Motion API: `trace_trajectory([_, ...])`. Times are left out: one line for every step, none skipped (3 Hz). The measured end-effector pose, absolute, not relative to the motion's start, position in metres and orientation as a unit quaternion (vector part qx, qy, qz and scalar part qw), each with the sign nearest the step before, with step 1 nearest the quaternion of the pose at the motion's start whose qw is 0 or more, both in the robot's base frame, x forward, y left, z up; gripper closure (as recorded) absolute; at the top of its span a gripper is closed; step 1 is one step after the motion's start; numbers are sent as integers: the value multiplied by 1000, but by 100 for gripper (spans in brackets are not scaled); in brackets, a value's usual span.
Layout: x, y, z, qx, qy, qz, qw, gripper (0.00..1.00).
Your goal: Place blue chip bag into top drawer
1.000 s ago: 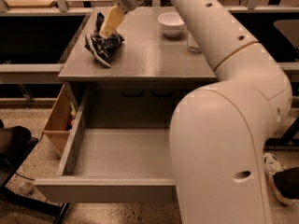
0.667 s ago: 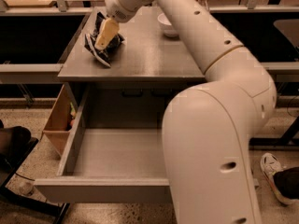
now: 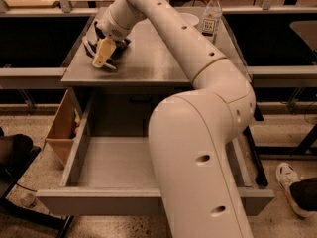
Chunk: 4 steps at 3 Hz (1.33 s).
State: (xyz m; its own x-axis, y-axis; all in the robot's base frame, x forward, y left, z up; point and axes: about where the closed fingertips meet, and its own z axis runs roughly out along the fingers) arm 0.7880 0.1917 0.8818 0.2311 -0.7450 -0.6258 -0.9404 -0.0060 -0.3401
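Note:
The blue chip bag (image 3: 118,46) is a crumpled dark bag with white edges, lying on the grey cabinet top (image 3: 148,58) near its front left. My gripper (image 3: 102,54) is open just over the bag and covers its middle. The arm reaches in from the lower right across the cabinet. The top drawer (image 3: 109,162) is pulled wide open below the cabinet top, and its grey inside holds nothing that I can see. The arm hides the drawer's right part.
A water bottle (image 3: 211,15) and a white bowl (image 3: 190,19) stand at the back right of the cabinet top. A light wooden box (image 3: 62,128) hangs at the drawer's left side. A shoe (image 3: 292,190) is on the floor at the right.
My gripper has moved down and to the left, closer to the bag. The bag stays in about the same place on the cabinet top.

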Motion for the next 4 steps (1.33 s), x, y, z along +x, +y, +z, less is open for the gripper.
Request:
trace_trajectory([791,192,880,-696,605,136,363,37])
trace_trajectory([791,192,880,-696,605,136,362,68])
trace_trajectory([791,192,880,-696,605,136,363,92])
trace_trajectory([789,189,886,-695,603,132,368,100])
